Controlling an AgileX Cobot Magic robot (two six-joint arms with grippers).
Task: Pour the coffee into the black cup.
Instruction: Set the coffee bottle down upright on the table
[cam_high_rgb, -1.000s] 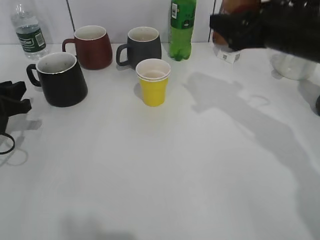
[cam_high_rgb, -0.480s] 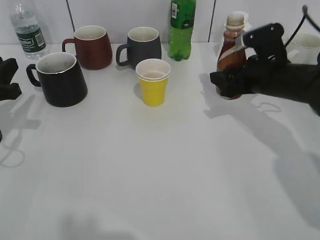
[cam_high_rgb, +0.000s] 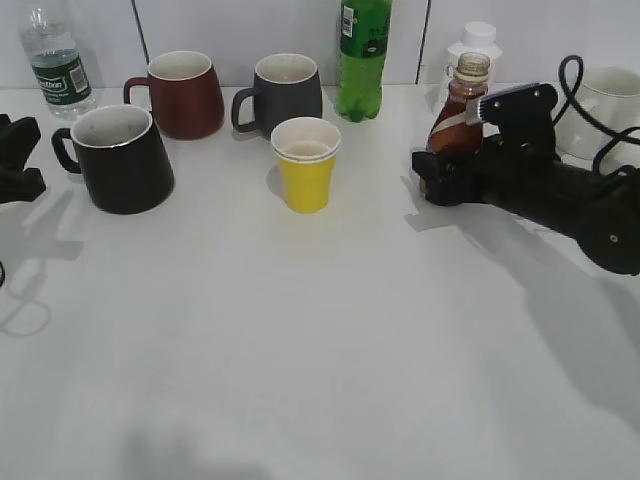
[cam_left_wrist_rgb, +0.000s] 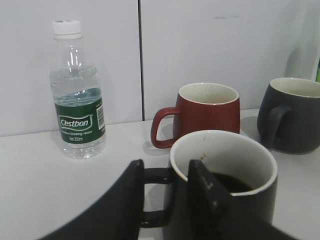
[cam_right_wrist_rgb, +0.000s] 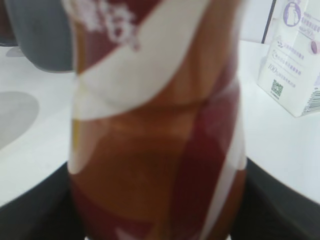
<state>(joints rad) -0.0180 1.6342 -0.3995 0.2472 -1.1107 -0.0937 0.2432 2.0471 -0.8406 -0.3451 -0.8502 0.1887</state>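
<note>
The black cup (cam_high_rgb: 118, 160) stands at the left of the table, handle to the left, with dark liquid at its bottom in the left wrist view (cam_left_wrist_rgb: 225, 165). My left gripper (cam_high_rgb: 20, 165) is open just left of the handle; in the left wrist view (cam_left_wrist_rgb: 162, 170) its fingers frame the handle without closing on it. The coffee bottle (cam_high_rgb: 455, 115) stands upright at the back right. My right gripper (cam_high_rgb: 440, 185) is shut on its lower body. The bottle (cam_right_wrist_rgb: 155, 125) fills the right wrist view, with the fingers (cam_right_wrist_rgb: 157, 210) at both sides.
A maroon mug (cam_high_rgb: 185, 95), a dark grey mug (cam_high_rgb: 285, 92) and a green bottle (cam_high_rgb: 364, 55) stand along the back. A yellow cup (cam_high_rgb: 306, 165) stands mid-table. A water bottle (cam_high_rgb: 58, 65) is back left. A white carton (cam_right_wrist_rgb: 295, 65) and a white mug (cam_high_rgb: 605, 105) are behind the right arm.
My right arm has come down from high at the back right with the coffee bottle to table level. My left gripper rose slightly and stays by the cup handle.
</note>
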